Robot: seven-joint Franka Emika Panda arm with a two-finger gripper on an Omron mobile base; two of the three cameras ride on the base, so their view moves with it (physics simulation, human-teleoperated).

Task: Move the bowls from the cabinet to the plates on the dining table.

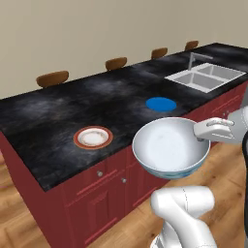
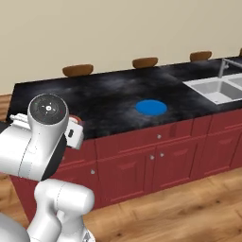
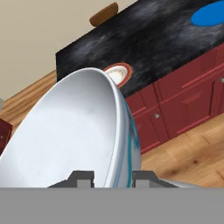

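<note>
gripper [image 3: 113, 177] clamped on the white bowl's [image 1: 169, 147] rim, held in front of the dining table [image 1: 58, 121], off its edge

The white jointed arm [image 1: 186, 213] rises from its base and bends forward, its wrist reaching in level from the right. The two-finger gripper [image 3: 113, 178] is clamped on the rim of a white, blue-patterned bowl [image 1: 170, 147], held tilted in mid-air.

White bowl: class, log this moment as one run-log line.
gripper: shut on white bowl rim | bowl: carried in front of dining table | orange-red plate: bare | blue plate: bare
</note>
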